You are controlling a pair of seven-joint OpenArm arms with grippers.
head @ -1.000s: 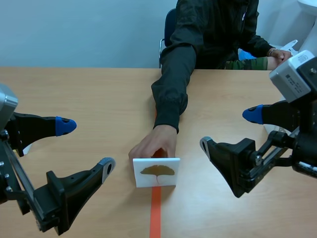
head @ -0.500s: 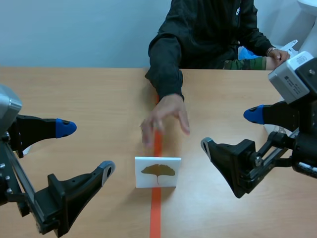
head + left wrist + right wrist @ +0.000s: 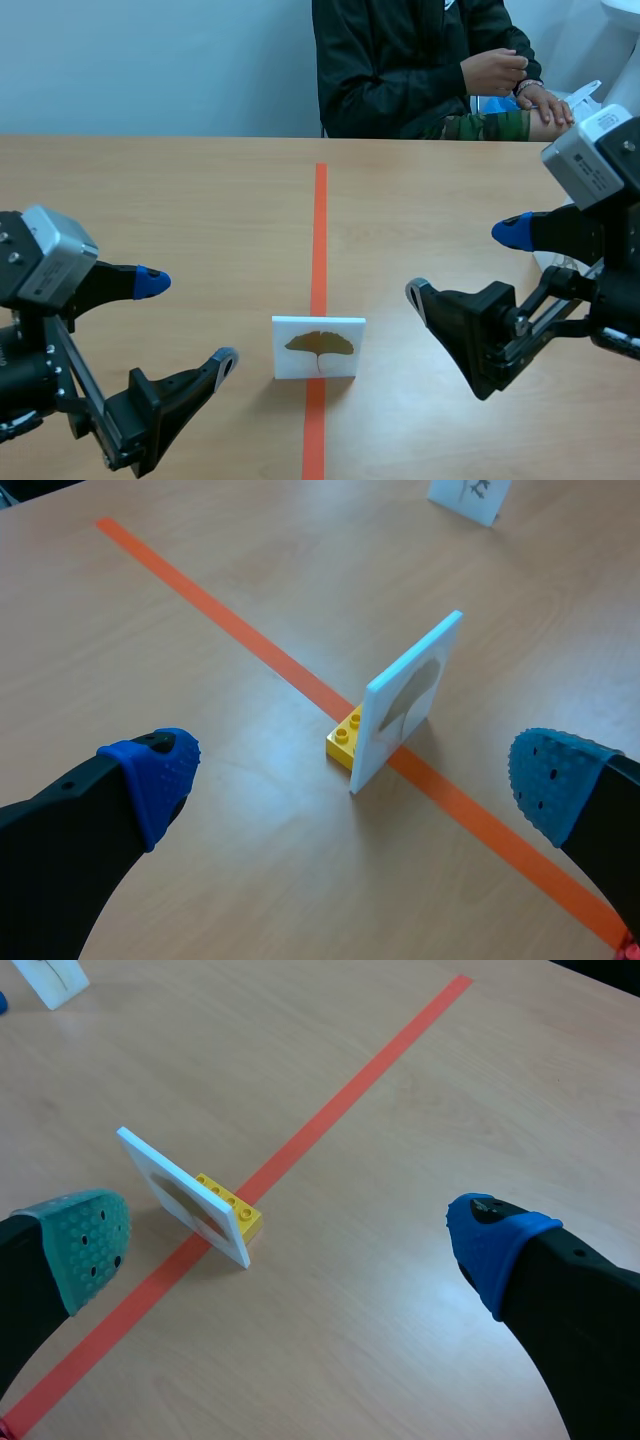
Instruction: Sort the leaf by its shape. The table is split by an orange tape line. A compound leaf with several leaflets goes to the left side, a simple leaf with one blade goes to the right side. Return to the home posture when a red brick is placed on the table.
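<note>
1. Leaf card (image 3: 318, 347): white, upright, with a yellow brick (image 3: 345, 740) touching its back. It stands right on the orange tape line (image 3: 319, 230), midway btw the bench's (image 3: 200, 190) left & right edges and nearer the robot-side edge.
2. Pic on it shows one fan-shaped blade on a stalk, so prob. a simple leaf, which goes to the right side.
3. Left pincer (image 3: 190, 322) is spread wide & empty, left of the card. Right pincer (image 3: 462, 262) is likewise spread & empty on the right. Both are apart from the card.
4. Step in hand, as I judge: card is set out, sorting not yet begun. No red brick in view, so no home call.
5. Next move prob. needs the right pincer to close on the card's thin edges w/o tipping it, then set it down right of the tape.
6. Writing: none readable, and no brand or label on card or brick. A second small white card (image 3: 470, 495) stands well past the leaf card; its mark is too small to tell.
</note>
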